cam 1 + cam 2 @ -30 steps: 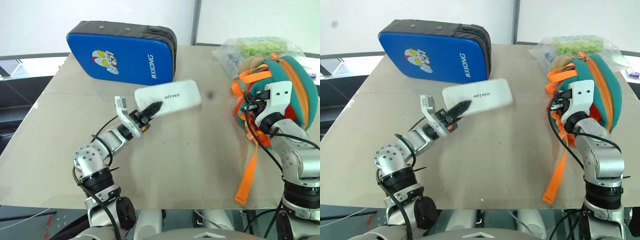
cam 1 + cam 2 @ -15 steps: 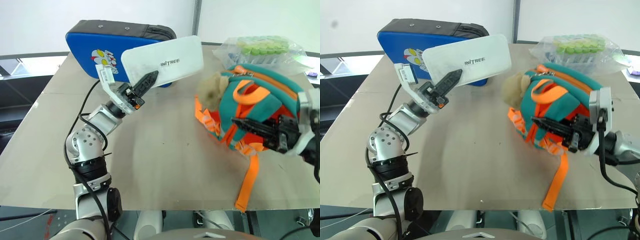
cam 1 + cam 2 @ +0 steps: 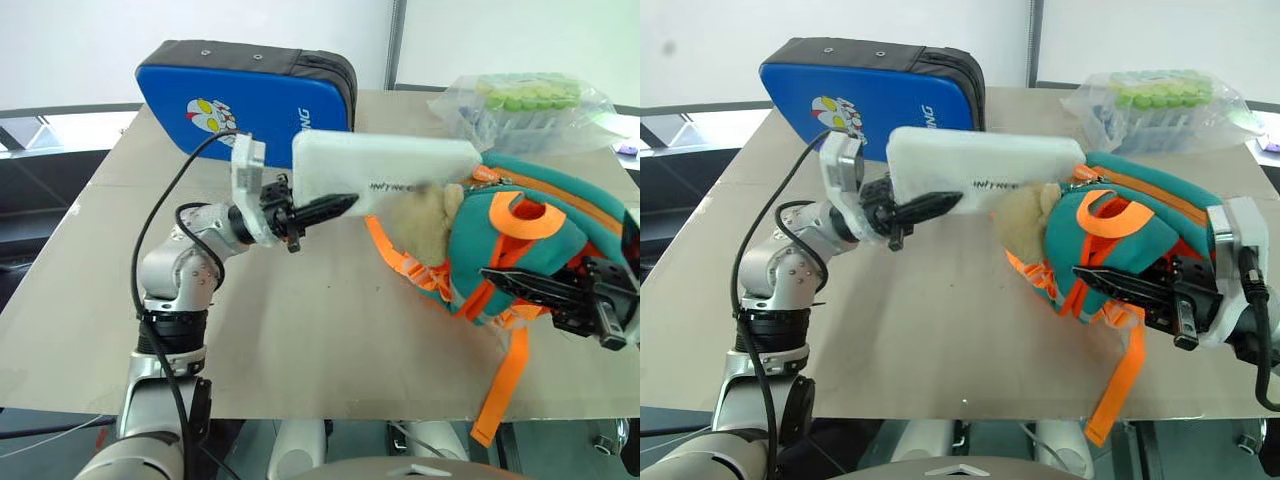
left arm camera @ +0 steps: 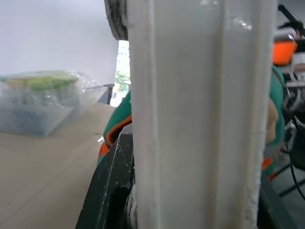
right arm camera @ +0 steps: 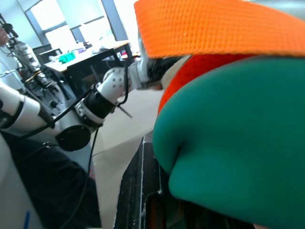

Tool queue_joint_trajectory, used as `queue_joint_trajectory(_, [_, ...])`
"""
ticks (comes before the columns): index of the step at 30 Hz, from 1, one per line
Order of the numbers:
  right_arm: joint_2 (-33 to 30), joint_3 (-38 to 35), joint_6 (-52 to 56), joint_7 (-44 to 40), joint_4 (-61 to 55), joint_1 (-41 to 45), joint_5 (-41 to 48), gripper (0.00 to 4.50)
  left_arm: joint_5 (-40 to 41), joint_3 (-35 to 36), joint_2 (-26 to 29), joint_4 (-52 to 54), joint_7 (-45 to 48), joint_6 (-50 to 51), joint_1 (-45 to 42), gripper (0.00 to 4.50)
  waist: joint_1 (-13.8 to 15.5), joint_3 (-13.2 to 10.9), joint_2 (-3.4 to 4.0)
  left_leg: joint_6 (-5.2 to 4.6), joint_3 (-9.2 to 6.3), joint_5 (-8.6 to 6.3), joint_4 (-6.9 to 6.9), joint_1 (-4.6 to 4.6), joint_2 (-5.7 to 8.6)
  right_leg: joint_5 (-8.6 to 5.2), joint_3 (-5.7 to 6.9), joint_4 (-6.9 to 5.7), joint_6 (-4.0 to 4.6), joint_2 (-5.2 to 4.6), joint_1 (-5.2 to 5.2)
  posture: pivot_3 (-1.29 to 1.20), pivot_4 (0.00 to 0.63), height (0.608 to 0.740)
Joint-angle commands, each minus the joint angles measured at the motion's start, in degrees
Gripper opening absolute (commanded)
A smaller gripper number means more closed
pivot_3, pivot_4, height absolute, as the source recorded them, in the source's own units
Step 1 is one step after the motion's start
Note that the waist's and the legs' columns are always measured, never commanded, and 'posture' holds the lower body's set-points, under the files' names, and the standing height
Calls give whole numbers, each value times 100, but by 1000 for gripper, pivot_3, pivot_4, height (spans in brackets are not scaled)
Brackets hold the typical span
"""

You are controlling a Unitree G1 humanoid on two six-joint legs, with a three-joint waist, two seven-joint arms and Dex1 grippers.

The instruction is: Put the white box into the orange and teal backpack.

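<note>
The white box [image 3: 385, 168] is held off the table, lying level, its far end reaching over the tan plush ball [image 3: 432, 218] of the orange and teal backpack [image 3: 545, 225]. My left gripper [image 3: 340, 195] is shut on the box's near end, with one black finger across its front face. The box's edge [image 4: 200, 114] stands close up in the left wrist view. The backpack lies on its side at the table's right. My right gripper [image 3: 512, 284] is shut on its teal fabric [image 5: 238, 143], low on the side nearest me. An orange strap [image 3: 500, 385] hangs toward the front edge.
A big blue padded case [image 3: 250, 95] stands at the back left of the tan table [image 3: 300, 340]. A clear bag of green items [image 3: 525, 100] lies at the back right, just behind the backpack. The table's front edge runs close below the right gripper.
The left gripper has raised the box, rolled it level and swung its far end to the backpack. The right gripper has pulled the backpack toward the front edge and tipped it over.
</note>
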State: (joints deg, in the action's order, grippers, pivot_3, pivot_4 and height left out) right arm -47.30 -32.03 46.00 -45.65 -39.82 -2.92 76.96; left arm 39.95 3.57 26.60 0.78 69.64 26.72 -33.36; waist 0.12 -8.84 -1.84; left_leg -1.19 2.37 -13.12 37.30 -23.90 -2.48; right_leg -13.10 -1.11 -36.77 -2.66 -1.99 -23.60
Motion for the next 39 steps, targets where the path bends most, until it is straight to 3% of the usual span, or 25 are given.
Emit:
queue_joint_trajectory(1, [135, -260, -475, 348, 114, 199, -133, 52, -318, -437, 30, -150, 824, -628, -265, 1140, 30, 0, 0, 0, -1, 0, 1, 0, 0, -4, 1, 0, 6, 0, 0, 0, 150, 740])
queue_joint_trajectory(5, [217, -245, -713, 755, 414, 370, -621, 52, -434, -547, 41, -382, 1203, -920, -494, 1140, 62, 0, 0, 0, 2, 0, 6, 0, 0, -11, -2, -1, 20, 0, 1, 0, 150, 740])
queue_joint_trajectory(12, [97, -322, -594, 755, 17, 184, 123, 52, -1106, -970, 28, -788, 1400, -1520, -697, 1140, 63, 0, 1, 0, -1, 0, 1, -1, -4, -1, 0, -1, -3, 4, 0, 0, 150, 740])
queue_joint_trajectory(18, [-93, 60, -562, 912, -685, -12, 580, 52, -2166, -1784, -871, -1430, 617, -1757, -1438, 1140, 165, 0, -1, -2, -19, 0, 17, -10, 10, -1, 2, 1, -4, 0, 13, 0, 150, 740])
queue_joint_trajectory(25, [-145, 148, -704, 1069, -956, -55, 793, 52, -3259, -2621, -2259, -3198, 404, -2816, -2547, 1140, 209, 0, 0, -6, -40, -1, 25, -22, 17, -2, 7, 3, -7, 5, 14, 0, 150, 740])
queue_joint_trajectory(30, [-174, -67, -848, 1199, -953, -104, 561, 52, -3635, -2771, -2767, -4107, 771, -3829, -2764, 1140, 202, 0, 0, -7, -48, -2, 26, -34, 18, -4, 15, 11, -9, 5, 12, 0, 150, 740])
queue_joint_trajectory(34, [-104, -362, -1006, 1189, -677, -127, 244, 52, -2842, -2450, -2348, -3415, 1845, -3448, -2394, 1140, 164, 2, 3, -8, -54, -2, 23, -36, 16, -6, 19, 7, -11, 6, 9, 0, 150, 740])
queue_joint_trajectory(39, [-188, -29, -1155, 989, -223, 565, -36, 52, -2063, -2021, -1399, -2035, 2042, -2254, -1951, 1140, 7, -4, 12, -8, -63, -2, 21, -29, 12, -6, 16, 1, -11, 8, 9, 0, 150, 740])
